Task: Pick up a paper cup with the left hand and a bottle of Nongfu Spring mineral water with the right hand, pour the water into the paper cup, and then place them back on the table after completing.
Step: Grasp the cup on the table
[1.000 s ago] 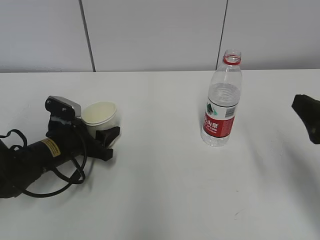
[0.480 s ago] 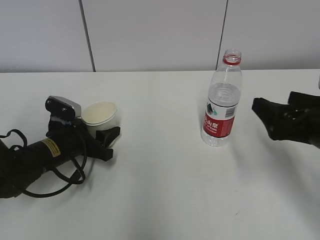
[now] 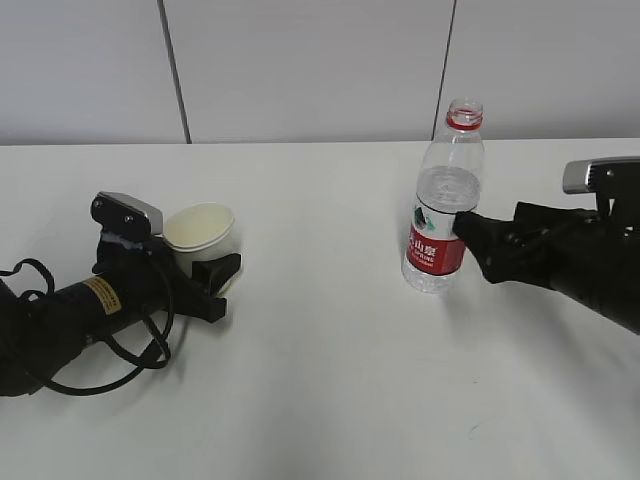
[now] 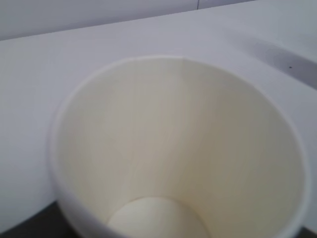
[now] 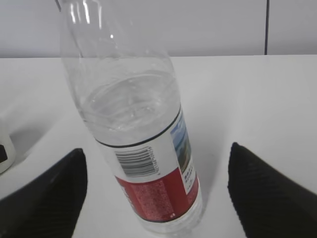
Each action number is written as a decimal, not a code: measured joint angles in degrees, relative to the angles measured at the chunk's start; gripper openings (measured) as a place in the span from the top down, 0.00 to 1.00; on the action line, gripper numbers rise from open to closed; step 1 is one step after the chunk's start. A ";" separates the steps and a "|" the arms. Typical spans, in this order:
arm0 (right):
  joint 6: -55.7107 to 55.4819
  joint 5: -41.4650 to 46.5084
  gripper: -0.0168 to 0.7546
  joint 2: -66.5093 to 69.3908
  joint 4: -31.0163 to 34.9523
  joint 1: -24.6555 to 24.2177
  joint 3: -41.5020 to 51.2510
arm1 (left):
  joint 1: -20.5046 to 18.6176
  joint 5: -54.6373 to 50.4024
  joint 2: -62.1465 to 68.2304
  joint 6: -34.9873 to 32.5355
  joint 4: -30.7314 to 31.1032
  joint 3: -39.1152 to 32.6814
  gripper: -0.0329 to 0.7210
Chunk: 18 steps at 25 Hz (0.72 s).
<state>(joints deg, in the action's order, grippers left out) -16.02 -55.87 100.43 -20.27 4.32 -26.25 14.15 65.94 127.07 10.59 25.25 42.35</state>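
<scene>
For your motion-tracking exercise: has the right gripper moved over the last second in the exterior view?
Yes. The right gripper has come in leftward from the frame's right edge and now reaches the standing water bottle, jaws open on either side of it.

On the plain white tabletop (image 3: 330,380), the white paper cup (image 3: 200,232) stands at the left, the clear plastic water bottle (image 3: 443,200) upright well apart to its right, a grey panelled wall (image 3: 300,70) behind both.

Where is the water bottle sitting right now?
In the exterior view the water bottle stands upright on the white table, right of centre. The right arm's open end effector straddles it, and the paper cup is far to its left.
</scene>
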 joint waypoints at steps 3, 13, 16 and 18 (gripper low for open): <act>-0.63 -0.67 0.12 2.31 -1.25 0.00 -1.87 | 0.00 0.00 0.00 0.00 0.04 0.00 0.43; -1.16 -0.78 0.12 6.85 -4.86 0.00 -7.90 | 0.00 0.06 0.00 0.00 1.39 0.00 0.43; -1.55 -0.78 0.12 8.66 -6.17 0.00 -9.44 | 0.00 0.11 0.00 0.00 1.67 0.00 0.43; -1.90 -0.78 0.12 9.67 -6.68 0.00 -10.42 | 0.00 0.13 0.00 0.00 1.73 0.00 0.43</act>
<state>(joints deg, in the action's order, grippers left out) -17.92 -56.65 110.10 -26.96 4.32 -36.67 14.15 66.07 127.07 10.59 26.98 42.35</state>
